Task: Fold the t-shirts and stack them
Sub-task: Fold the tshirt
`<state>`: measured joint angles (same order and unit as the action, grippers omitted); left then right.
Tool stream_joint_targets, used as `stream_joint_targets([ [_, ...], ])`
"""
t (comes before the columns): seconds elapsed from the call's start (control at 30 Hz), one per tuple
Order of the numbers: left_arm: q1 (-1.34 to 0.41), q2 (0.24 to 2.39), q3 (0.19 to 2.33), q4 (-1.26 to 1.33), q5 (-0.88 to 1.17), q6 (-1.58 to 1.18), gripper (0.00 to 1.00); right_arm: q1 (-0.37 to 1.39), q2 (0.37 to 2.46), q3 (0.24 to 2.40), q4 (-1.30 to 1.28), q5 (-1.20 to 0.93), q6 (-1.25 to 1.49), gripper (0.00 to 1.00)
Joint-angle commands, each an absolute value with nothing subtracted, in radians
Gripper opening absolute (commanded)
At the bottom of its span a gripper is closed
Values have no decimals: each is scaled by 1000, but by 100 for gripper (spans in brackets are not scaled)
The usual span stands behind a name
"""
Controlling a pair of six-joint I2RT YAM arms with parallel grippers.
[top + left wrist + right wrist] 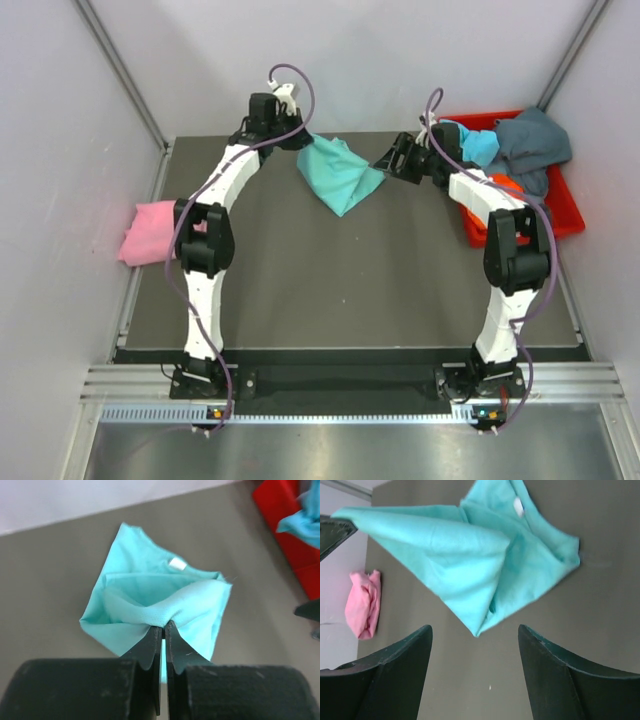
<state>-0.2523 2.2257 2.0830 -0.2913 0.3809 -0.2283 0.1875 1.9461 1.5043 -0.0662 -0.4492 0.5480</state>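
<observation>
**Top external view.** The left gripper [299, 139] and the right gripper [386, 163] flank 1 crumpled teal cloth t-shirt [340, 173]. It lies at the far middle of the dark grey table [350, 290]. A bunched pink cloth t-shirt [150, 232] rests at the table's left edge, well apart from the teal one. At the far right stands a red rectangular plastic bin [572, 218]. It holds a light blue cloth t-shirt [478, 146], a dark grey-blue cloth t-shirt [536, 140] and an orange cloth t-shirt [506, 183], heaped together.

**Left wrist view.** The left gripper [163, 628] is clamped on a gathered fold of the teal cloth t-shirt [160, 592], its 2 fingers pressed together with cloth between them. The rest of the garment spreads onto the table beyond. A white label shows near its far side.

**Right wrist view.** The right gripper [475, 629] stands with its 2 fingers wide apart and nothing between them. The teal cloth t-shirt [485, 555] lies just beyond the fingertips, 1 corner lifted toward the upper left.
</observation>
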Motion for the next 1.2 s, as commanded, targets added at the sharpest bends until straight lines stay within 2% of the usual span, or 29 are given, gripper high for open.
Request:
stream_joint_targets([
  [0.0,-270,2289,2092,-267,380,-212,4,184,1950,1471,-18,-491,609,69],
  [0.23,-288,2373,2138,-267,380,-212,4,166,1983,1471,46,-525,656,69],
  [0.8,-276,2361,2260,-267,380,-212,4,207,1994,1460,94,-534,684,70],
  [0.83,-276,2361,2260,-466,380,-212,4,206,1990,1456,92,-532,684,70],
  [0.87,-276,2358,2260,-468,380,-2,4,209,1982,1453,92,-531,683,70],
  [0.9,-276,2356,2260,-469,4,-35,98,207,1977,1448,91,-528,681,70],
  [0.93,-276,2355,2258,-469,131,-37,99,207,1973,1442,89,-528,678,70],
  [1.17,-275,2345,2260,-465,143,-37,99,209,1936,1420,69,-517,646,71],
])
